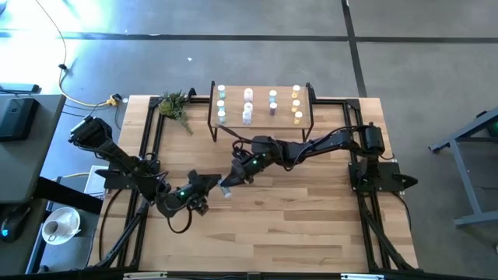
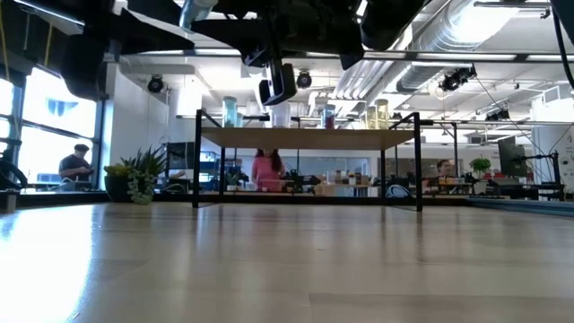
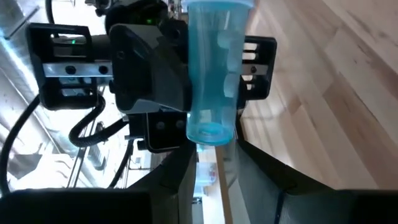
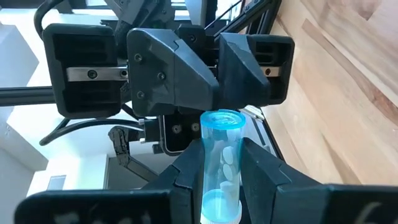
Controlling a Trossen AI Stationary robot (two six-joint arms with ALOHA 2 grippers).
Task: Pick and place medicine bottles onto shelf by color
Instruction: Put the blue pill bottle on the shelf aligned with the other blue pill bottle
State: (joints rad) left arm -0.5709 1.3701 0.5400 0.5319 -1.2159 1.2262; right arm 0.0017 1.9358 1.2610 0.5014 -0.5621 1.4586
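Overhead, right pincer [image 1: 228, 187] clamped on light-blue bottle [image 4: 221, 165] above slatted tabletop [image 1: 311, 225] (left pincer [image 1: 208, 180] parted)

A see-through light blue bottle [image 4: 221, 163] with white pills sits between black fingers [image 4: 264, 171]. The tabletop [image 1: 311, 218] is pale striped wood; the shelf [image 1: 261, 124] is light wood on black legs.

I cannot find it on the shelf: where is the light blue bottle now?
The light blue bottle is above mid-table in the high view, in front of the shelf, between the left gripper and right gripper.
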